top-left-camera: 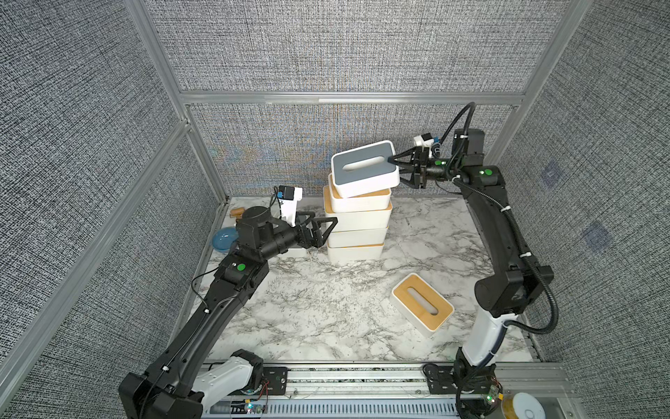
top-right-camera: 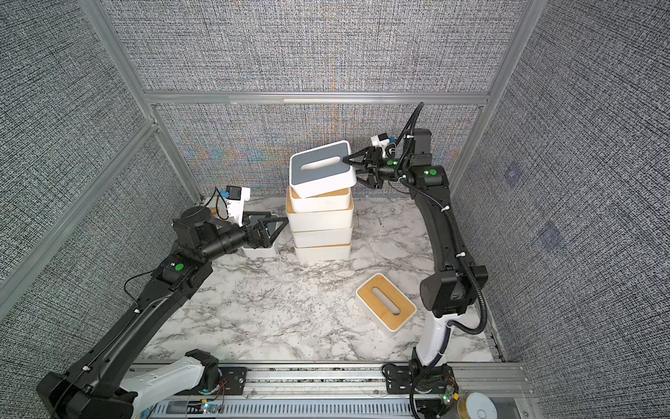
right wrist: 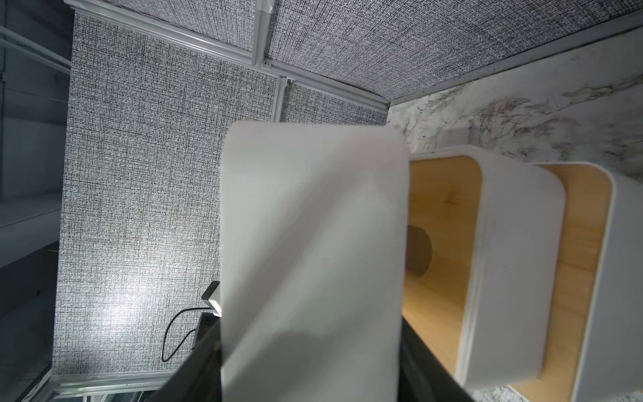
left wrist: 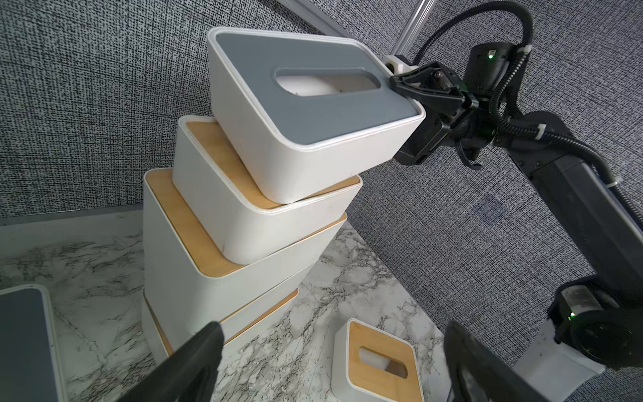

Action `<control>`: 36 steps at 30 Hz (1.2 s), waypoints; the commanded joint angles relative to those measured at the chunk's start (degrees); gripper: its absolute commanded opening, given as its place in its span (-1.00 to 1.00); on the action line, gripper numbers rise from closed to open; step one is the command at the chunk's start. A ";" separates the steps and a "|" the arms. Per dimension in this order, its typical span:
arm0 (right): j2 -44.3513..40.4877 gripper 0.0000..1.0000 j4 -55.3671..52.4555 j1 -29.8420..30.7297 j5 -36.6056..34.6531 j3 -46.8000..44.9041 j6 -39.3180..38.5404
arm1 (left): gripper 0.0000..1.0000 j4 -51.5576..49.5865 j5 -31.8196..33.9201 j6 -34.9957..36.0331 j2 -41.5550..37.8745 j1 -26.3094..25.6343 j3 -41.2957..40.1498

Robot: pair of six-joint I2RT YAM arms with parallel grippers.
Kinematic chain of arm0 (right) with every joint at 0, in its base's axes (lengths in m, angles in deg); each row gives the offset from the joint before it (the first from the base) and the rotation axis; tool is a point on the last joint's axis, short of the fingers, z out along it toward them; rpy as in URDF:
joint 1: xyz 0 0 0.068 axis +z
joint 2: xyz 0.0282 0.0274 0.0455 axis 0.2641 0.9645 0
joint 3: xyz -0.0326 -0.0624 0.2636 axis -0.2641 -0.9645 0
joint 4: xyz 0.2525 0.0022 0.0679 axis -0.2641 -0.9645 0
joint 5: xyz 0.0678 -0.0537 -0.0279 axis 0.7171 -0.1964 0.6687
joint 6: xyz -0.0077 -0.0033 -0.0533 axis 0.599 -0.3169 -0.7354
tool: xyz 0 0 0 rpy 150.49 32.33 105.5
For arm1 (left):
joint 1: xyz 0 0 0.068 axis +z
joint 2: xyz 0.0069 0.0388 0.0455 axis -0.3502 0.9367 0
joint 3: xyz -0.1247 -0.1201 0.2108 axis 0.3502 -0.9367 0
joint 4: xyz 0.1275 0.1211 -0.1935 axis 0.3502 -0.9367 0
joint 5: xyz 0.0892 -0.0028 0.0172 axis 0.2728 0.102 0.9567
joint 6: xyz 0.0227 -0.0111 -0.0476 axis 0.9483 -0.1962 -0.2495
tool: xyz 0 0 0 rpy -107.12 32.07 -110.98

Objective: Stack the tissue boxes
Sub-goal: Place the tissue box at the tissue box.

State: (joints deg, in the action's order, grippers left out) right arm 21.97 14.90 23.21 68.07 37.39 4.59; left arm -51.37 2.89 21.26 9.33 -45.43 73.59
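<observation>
Over marbled desk [top-left-camera: 308,312], gripped tilted grey-lidded box [top-left-camera: 362,170] endwise in right tool [top-left-camera: 395,168], left tool [top-left-camera: 328,231] agape; seemed light, rigid, slick.

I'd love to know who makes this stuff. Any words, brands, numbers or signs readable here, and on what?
No readable text anywhere.
The tissue boxes, including the grey-lidded tissue box, are blank.
The white disc in the near corner carries a mark too small to read.

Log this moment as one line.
right gripper: shut on grey-lid box, tilted at stack top | left gripper: open beside stack | tan-lid box: loose
</observation>
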 commanded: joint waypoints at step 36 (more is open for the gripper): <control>5.46 0.99 -18.72 -1.52 -8.50 11.65 -15.09 | 0.99 1.26 2.56 0.38 2.44 0.39 3.52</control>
State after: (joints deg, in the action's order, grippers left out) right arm 27.43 -1.87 21.73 61.10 48.10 -8.50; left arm -51.39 4.59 21.30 11.53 -45.10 76.30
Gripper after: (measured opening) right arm 0.994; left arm 0.995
